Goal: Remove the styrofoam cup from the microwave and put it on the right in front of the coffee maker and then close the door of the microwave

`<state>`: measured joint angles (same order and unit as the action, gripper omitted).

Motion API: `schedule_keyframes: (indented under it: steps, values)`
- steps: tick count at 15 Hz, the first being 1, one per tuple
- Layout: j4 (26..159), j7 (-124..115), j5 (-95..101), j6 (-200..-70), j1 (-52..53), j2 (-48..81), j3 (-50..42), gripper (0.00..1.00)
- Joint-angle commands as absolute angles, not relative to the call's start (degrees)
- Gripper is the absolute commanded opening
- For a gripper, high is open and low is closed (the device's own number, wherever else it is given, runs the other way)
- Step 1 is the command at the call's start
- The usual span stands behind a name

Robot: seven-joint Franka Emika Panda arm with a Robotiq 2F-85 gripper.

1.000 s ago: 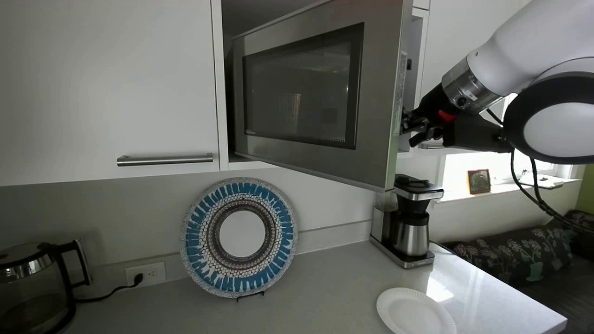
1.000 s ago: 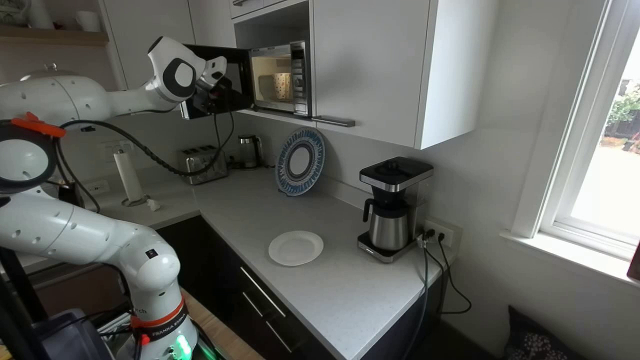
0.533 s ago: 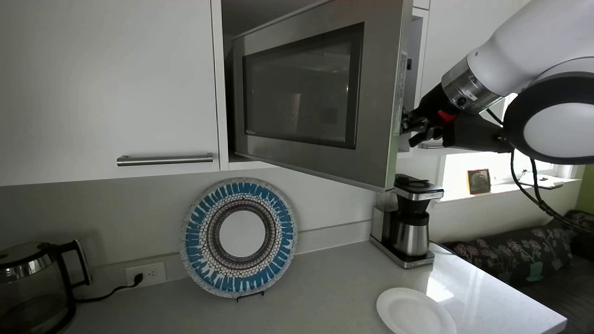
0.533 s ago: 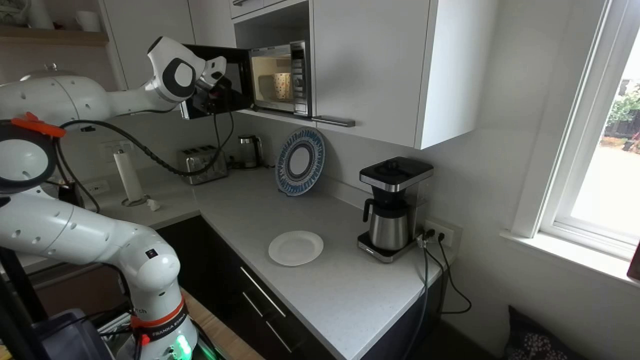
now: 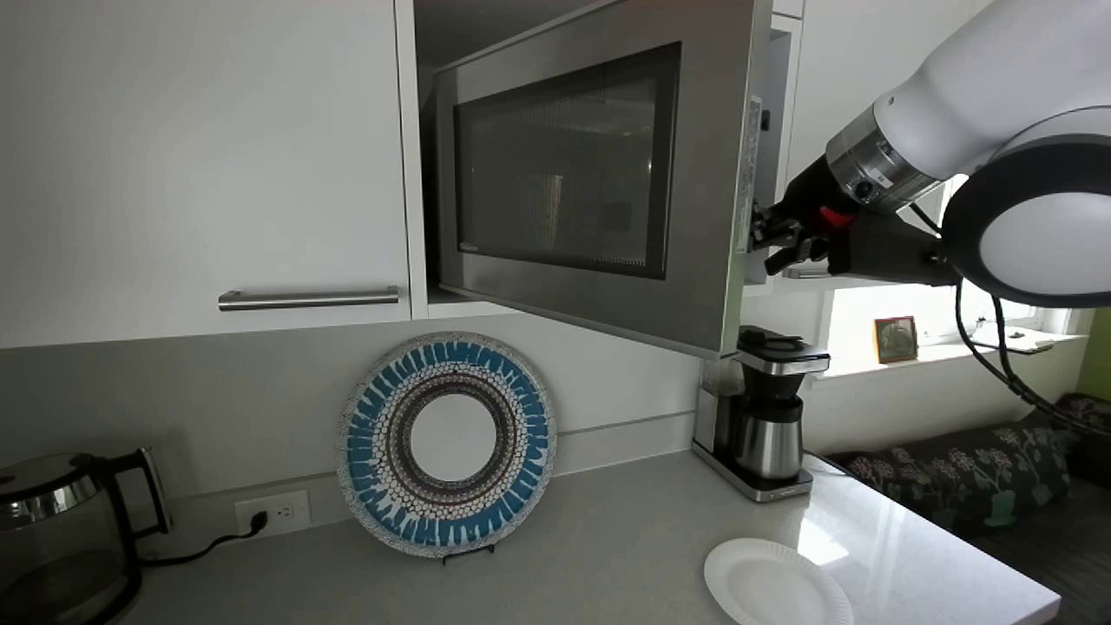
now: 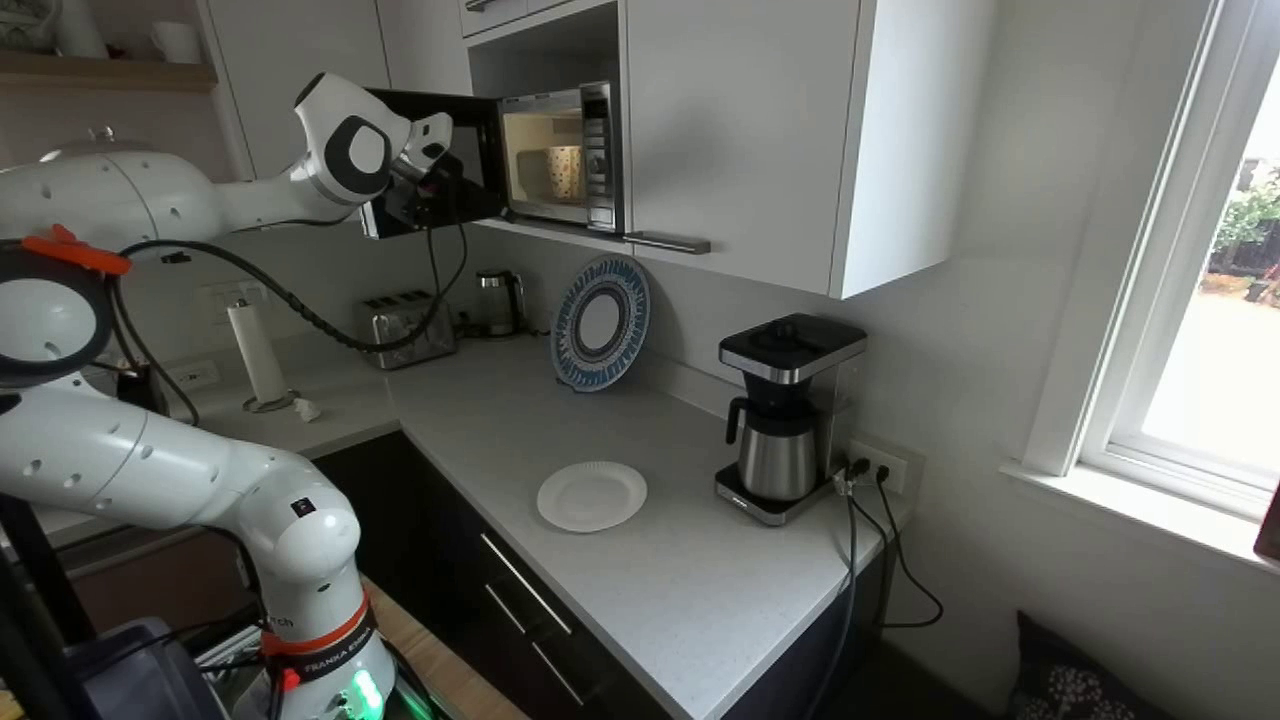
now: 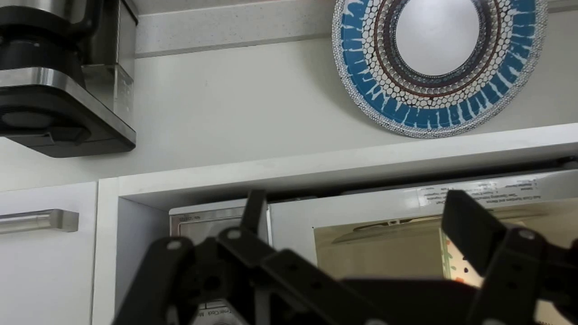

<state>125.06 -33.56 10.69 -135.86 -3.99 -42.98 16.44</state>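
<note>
The microwave (image 6: pixel 600 165) stands in an upper cabinet niche with its door (image 5: pixel 703 174) swung wide open. The styrofoam cup (image 6: pixel 566 172), cream with small coloured spots, stands inside the microwave. In the wrist view, which is upside down, the cup (image 7: pixel 459 265) shows partly behind a finger. My gripper (image 7: pixel 361 216) is open and empty, facing the microwave opening from outside, apart from the cup. In an exterior view the gripper (image 5: pixel 765 239) shows just beyond the door's free edge. The coffee maker (image 6: pixel 775 455), black and silver with a steel carafe, stands on the counter below, to the right.
A white paper plate (image 6: pixel 592 497) lies on the counter (image 6: pixel 660 580) in front of the coffee maker. A blue patterned plate (image 6: pixel 600 325) stands upright below the microwave. A kettle (image 6: pixel 497 302), a toaster (image 6: pixel 405 330) and a paper towel holder (image 6: pixel 257 355) stand further along.
</note>
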Motion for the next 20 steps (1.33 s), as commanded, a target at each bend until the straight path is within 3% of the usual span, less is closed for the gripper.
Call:
schedule_keyframes:
  steps: [1,6,14,19,20]
  values:
    - [124.6,-33.6,9.3,-139.7,-5.1,-42.2,16.4,1.0]
    - [116.4,-27.7,5.0,-145.3,-3.0,-34.7,13.5,1.0]
    - [99.3,-19.2,-15.8,-138.8,7.3,-20.6,5.9,1.0]
    - [91.5,-17.6,-24.6,-132.1,8.2,-13.7,3.7,1.0]
    - [95.4,-18.7,-21.9,-135.1,6.8,-16.5,5.0,1.0]
